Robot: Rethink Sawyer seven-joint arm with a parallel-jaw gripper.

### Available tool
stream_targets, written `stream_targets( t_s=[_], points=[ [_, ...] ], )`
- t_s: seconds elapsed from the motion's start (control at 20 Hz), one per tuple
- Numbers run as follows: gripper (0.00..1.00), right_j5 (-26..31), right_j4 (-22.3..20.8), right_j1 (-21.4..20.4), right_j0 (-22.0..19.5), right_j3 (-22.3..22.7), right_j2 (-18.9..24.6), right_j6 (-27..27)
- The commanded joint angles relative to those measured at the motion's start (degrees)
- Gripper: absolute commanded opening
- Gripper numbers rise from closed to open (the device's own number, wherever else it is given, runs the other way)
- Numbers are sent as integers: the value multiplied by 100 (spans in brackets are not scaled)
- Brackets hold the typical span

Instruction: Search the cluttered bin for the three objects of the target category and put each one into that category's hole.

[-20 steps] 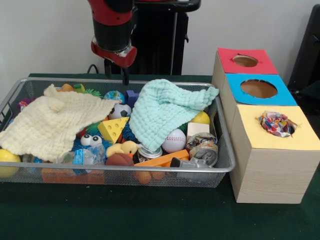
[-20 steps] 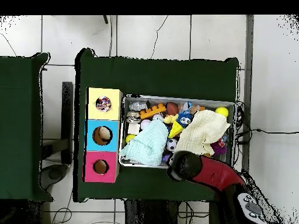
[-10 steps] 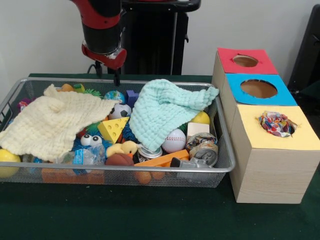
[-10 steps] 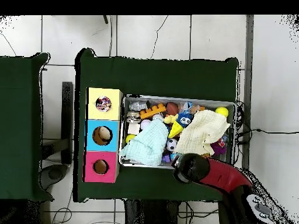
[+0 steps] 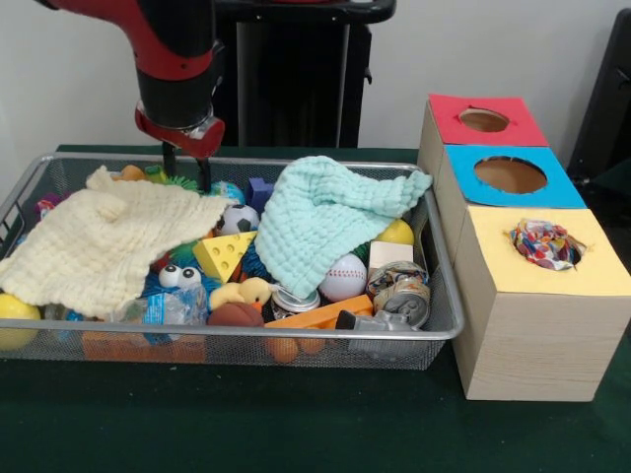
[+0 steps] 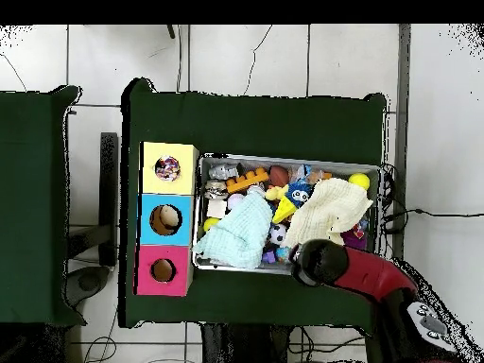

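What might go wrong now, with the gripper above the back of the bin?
1. The gripper, open, hangs near the yellow cloth; going down it may snag the cloth.
2. The green cloth hides toys, so targets could be missed.
3. The yellow box's hole looks stuffed already; another item may jam.

Green cloth (image 5: 296, 424) is covering the table (image 6: 265, 123) and hanging to its edges. Pale plain wall (image 5: 69, 79) is running behind it in the front view. A dark post (image 5: 296, 79) is standing against that wall, and a dark panel (image 5: 611, 99) is showing at the right edge. From overhead, white floor tiles (image 6: 284, 57) with grey grout lines are lying all round. A second green table (image 6: 33, 208) is sitting to the left, apart from the first. Thin black cables (image 6: 255, 52) are trailing over the tiles. Light is falling evenly, soft shadows only.
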Motion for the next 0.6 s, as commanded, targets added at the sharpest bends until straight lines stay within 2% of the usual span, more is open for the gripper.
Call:
stream_targets(
  t_s=[0.05,0.35,0.6],
  points=[
    [100,146,-357,720,-158,-980,663,-576],
    [100,260,-469,843,-278,-1146,731,-690],
    [100,260,-535,773,-345,-1068,757,-641]
  ],
)
